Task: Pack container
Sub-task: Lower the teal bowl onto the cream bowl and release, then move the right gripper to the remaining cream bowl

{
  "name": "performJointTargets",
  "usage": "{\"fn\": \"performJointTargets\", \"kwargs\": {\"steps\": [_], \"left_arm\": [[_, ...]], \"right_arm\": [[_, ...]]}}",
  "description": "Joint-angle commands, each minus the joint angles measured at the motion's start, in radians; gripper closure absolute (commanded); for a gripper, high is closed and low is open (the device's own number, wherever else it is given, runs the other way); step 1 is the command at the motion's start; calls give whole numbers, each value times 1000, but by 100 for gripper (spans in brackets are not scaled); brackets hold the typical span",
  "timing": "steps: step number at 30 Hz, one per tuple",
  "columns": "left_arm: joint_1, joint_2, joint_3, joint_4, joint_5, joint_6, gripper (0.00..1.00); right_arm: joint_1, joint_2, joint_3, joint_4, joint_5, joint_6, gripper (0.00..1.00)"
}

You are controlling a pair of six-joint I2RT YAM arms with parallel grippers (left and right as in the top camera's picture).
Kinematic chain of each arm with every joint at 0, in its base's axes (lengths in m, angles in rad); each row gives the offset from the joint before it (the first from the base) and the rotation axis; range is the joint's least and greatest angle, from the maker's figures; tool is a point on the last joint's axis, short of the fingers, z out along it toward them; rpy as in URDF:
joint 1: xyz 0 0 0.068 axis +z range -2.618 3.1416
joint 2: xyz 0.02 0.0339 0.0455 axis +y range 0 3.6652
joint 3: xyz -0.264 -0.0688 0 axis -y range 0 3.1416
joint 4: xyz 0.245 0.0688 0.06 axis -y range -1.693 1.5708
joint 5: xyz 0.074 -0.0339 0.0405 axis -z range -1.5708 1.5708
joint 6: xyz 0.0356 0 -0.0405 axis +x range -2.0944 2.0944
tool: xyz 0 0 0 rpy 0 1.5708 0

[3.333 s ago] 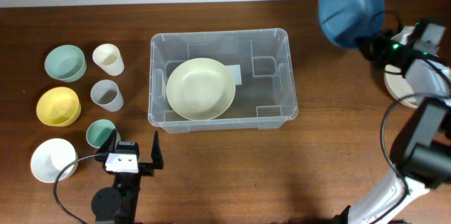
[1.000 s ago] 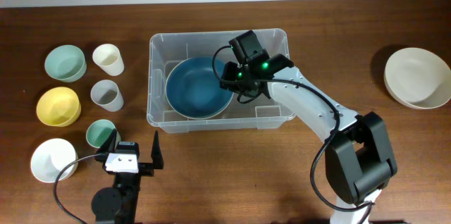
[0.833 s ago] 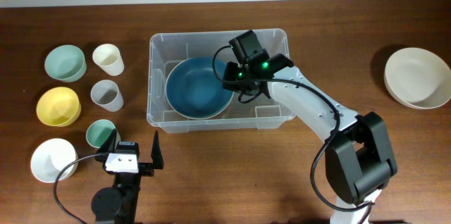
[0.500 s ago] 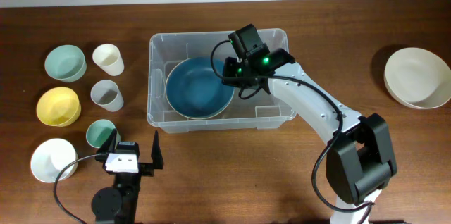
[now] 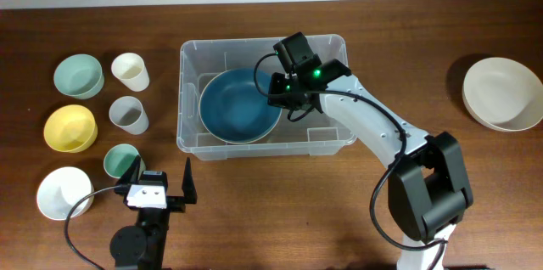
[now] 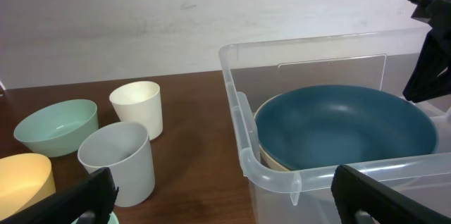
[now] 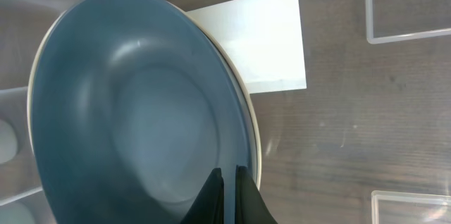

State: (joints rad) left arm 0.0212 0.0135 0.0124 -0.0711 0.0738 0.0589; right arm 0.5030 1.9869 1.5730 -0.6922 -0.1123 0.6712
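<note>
The container, a clear plastic bin, stands mid-table. Inside it a blue bowl is nested on a cream bowl whose rim shows beside it. A white label lies on the bin's base. My right gripper hangs inside the bin over the blue bowl's right side. In the right wrist view its jaws stand shut with nothing between them, above the bowl's inner wall. My left gripper rests wide open near the front left, empty. The left wrist view looks at the bin's corner and the blue bowl.
Left of the bin stand a mint bowl, a cream cup, a grey cup, a yellow bowl, a teal cup and a white bowl. A cream bowl sits at the far right.
The blue bowl, earlier held up at the far right, now sits in the bin on the cream bowl. The right jaws are shut and have moved left to the bin. The left arm is still.
</note>
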Motion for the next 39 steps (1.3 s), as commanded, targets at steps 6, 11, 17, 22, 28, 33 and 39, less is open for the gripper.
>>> {"fn": "performJointTargets", "kwargs": {"steps": [6,11,17,22,28,33,39], "left_arm": [[6,-8,-3,-5,0,-6,1],[6,-8,-3,-5,0,-6,1],[6,-8,-3,-5,0,-6,1],[6,-8,-3,-5,0,-6,1],[6,-8,-3,-5,0,-6,1],[6,-8,-3,-5,0,-6,0],[6,-8,-3,-5,0,-6,1]], "right_arm": [[1,36,14,-2,19,-13,96],[1,36,14,-2,20,-13,96],[-4,23,23,-3,67,-34,96],[-24,-4,161,-110,95,-119,95],[-79,-6,509,-405,285,-148,55],[-218,-6,808,-649,361,-146,1],[-515,-6,977,-870,359,-132,1]]}}
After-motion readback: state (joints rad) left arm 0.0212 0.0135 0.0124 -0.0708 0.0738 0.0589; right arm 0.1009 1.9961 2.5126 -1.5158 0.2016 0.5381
